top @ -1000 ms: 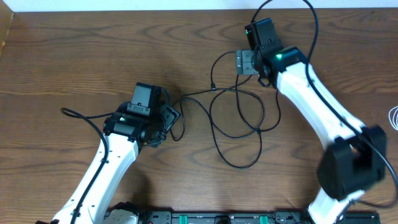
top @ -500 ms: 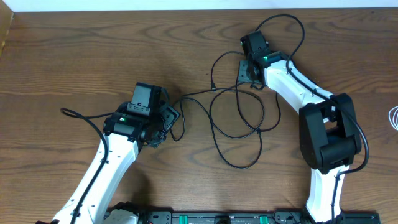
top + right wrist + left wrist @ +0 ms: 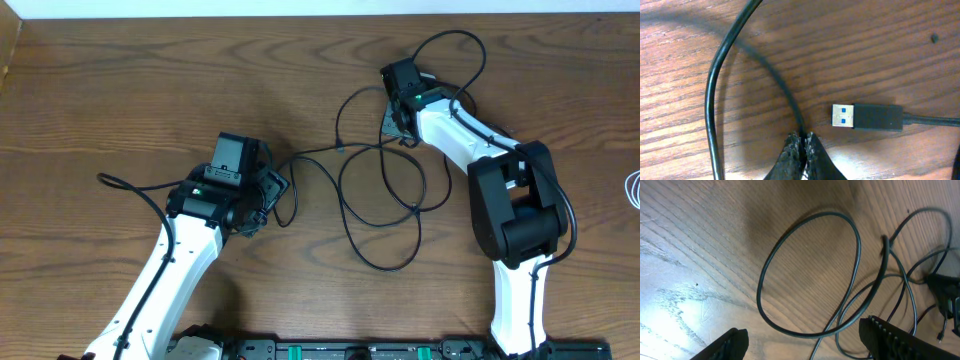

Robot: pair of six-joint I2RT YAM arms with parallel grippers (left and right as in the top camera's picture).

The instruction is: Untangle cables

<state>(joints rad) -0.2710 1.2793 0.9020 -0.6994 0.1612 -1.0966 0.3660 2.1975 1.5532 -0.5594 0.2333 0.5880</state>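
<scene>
Pinching a black cable (image 3: 792, 105) beside a USB plug (image 3: 867, 117), the right gripper (image 3: 801, 144) is clamped; the left gripper (image 3: 807, 332) has its jaws apart.

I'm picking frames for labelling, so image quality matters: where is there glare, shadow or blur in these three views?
Left wrist: strong glare washes out the table at lower left; a soft shadow darkens the wood at top; the left hand's fingers look soft. Right wrist: sharp on the USB plug; the cable casts a blurred shadow. Overhead: even light, no glare.
</scene>
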